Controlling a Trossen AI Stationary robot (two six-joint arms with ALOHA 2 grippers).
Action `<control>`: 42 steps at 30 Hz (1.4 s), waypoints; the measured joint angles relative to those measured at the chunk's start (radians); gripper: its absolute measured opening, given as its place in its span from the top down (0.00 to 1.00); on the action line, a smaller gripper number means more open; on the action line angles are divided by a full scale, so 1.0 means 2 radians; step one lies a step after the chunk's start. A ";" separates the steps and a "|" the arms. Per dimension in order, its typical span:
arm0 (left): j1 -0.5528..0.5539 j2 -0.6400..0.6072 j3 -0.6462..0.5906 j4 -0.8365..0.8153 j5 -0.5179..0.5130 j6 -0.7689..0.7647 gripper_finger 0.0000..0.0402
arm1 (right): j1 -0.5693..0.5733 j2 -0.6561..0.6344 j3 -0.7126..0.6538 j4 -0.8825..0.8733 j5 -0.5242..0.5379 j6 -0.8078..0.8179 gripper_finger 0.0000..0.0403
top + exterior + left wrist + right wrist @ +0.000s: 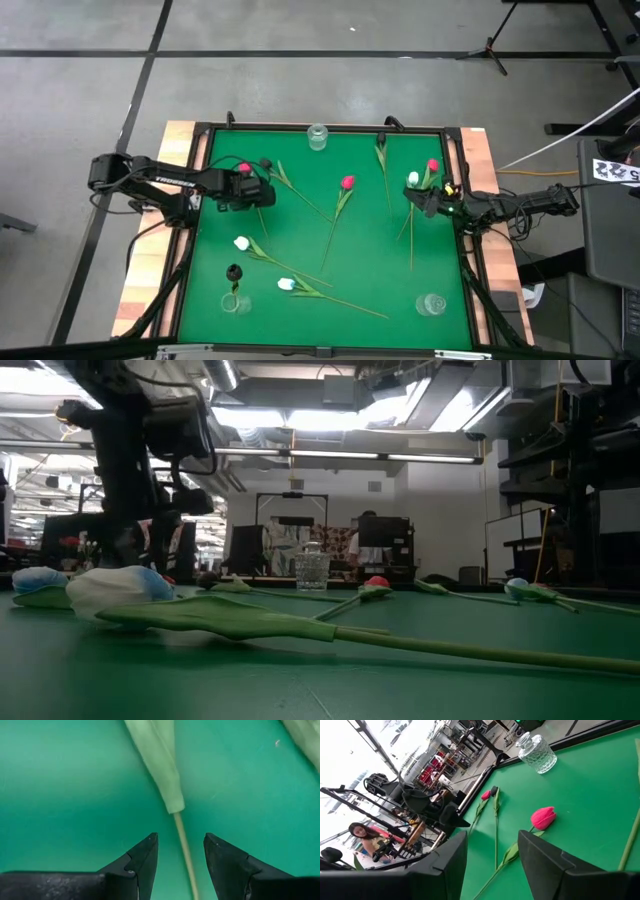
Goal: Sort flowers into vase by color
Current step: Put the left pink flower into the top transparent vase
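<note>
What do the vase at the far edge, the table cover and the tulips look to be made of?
Far vase: clear glass or clear plastic; see-through, with a faceted, glinting pattern. Table cover: matte green, probably felt or a mat, with no glare; I cannot tell which. Tulips, such as the pink one: apparently artificial, fabric or plastic, with a flat, uniform pale-green leaf and a thin, stiff stem.

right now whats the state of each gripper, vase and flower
left gripper: open, fingers either side of a stem
right gripper: open, holding nothing
front left vase: holds a dark tulip
far vase: empty
front right vase: empty
centre pink tulip: lying flat
</note>
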 joint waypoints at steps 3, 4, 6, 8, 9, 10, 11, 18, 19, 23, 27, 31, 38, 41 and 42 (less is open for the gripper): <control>0.007 0.000 -0.008 0.008 0.000 0.002 0.61 | 0.000 0.000 0.000 0.000 0.000 0.000 0.56; 0.009 0.000 -0.010 0.007 0.000 0.002 0.61 | 0.000 0.000 0.000 0.000 0.000 0.000 0.56; 0.015 0.000 -0.011 0.005 0.000 0.002 0.61 | 0.000 0.000 0.000 0.000 0.000 0.000 0.56; 0.021 0.004 -0.011 0.009 -0.001 0.004 0.61 | 0.000 0.000 0.000 0.000 -0.001 0.000 0.56; 0.025 0.007 -0.011 0.010 0.000 0.004 0.61 | 0.000 0.000 0.000 0.000 -0.002 0.000 0.56; 0.028 0.011 -0.011 0.012 -0.001 0.004 0.61 | 0.000 0.000 0.000 0.000 -0.004 0.000 0.56; 0.031 0.016 -0.011 0.019 -0.001 0.005 0.61 | 0.000 0.000 0.000 0.000 -0.004 0.000 0.56; 0.040 0.054 -0.008 0.046 0.006 0.012 0.61 | 0.000 0.000 0.000 -0.003 -0.008 0.000 0.56; 0.040 0.055 -0.008 0.045 0.006 0.008 0.61 | 0.000 0.000 0.000 -0.003 -0.009 0.000 0.56; 0.041 0.051 -0.009 0.038 0.008 0.001 0.66 | 0.000 0.000 0.000 -0.004 -0.009 0.000 0.56; 0.041 0.051 -0.010 0.031 0.010 0.008 0.79 | 0.000 0.000 0.000 -0.007 -0.009 0.000 0.56; 0.041 0.051 -0.010 0.027 0.011 0.029 0.95 | 0.000 0.000 0.000 -0.008 -0.009 0.000 0.56; 0.041 0.049 -0.002 0.031 0.014 0.041 0.98 | 0.000 0.000 0.000 -0.009 -0.009 0.000 0.56; 0.041 0.042 0.008 0.035 0.018 0.052 0.99 | 0.000 0.000 0.000 -0.010 -0.009 0.000 0.56; 0.041 0.037 0.013 0.040 0.018 0.056 0.99 | 0.000 0.000 0.000 -0.010 -0.009 0.000 0.56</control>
